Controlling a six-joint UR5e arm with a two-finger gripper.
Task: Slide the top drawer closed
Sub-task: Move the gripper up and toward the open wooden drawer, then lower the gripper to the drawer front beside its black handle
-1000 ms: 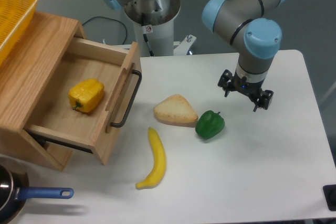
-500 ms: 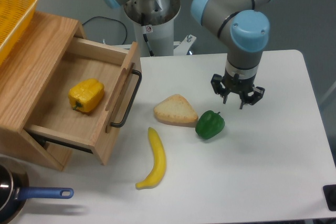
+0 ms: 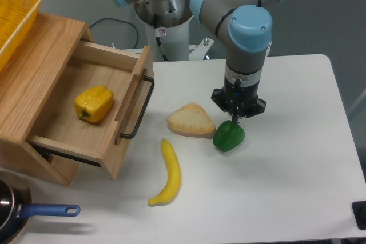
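Leftward since the earlier frame, the gripper now hangs just above the green pepper; its fingers are closed. At the desk's left edge, the top drawer stands open, holding a yellow pepper.

The cabinet stands at the left of the table, and the top drawer is pulled out of it toward the right, with a pepper lying inside. A basket sits on the cabinet's top at the far left. Right of the drawer's handle lies a piece of bread; a second pepper is just beside it on the right, directly under the gripper. A banana lies in front of the bread. A pan sits at the front left corner.
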